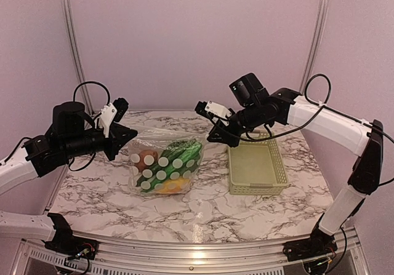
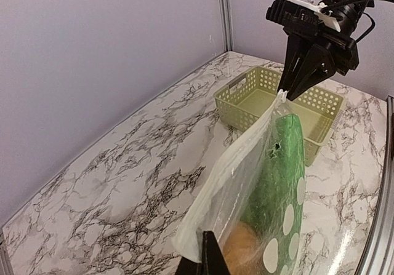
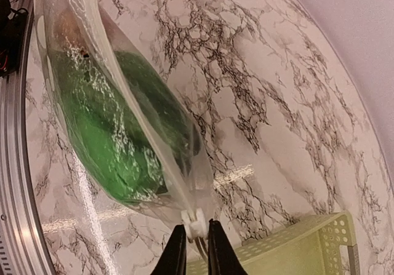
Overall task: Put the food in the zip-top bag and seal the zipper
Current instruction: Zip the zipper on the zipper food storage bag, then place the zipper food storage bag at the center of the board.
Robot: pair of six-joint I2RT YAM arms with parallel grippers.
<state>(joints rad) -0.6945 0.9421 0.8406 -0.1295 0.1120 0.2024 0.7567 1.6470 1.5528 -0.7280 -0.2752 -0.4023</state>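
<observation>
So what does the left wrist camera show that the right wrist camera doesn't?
Only the left wrist view: the right hand seen from outside, the brown round item, and white dots on the zip-top bag. Only the right wrist view: a small white piece at the bag's corner, pinched between that hand's fingers. Both: the bag, the green food inside it, the basket and the marble table.

Marbled table with green basket and, apparently, filled zip-top bag

The bench has a white marble-pattern top with grey veins. Pale lilac wall panels close in its far side and both flanks, joined by aluminium posts at its far corners. An aluminium rail edges its near side.
</observation>
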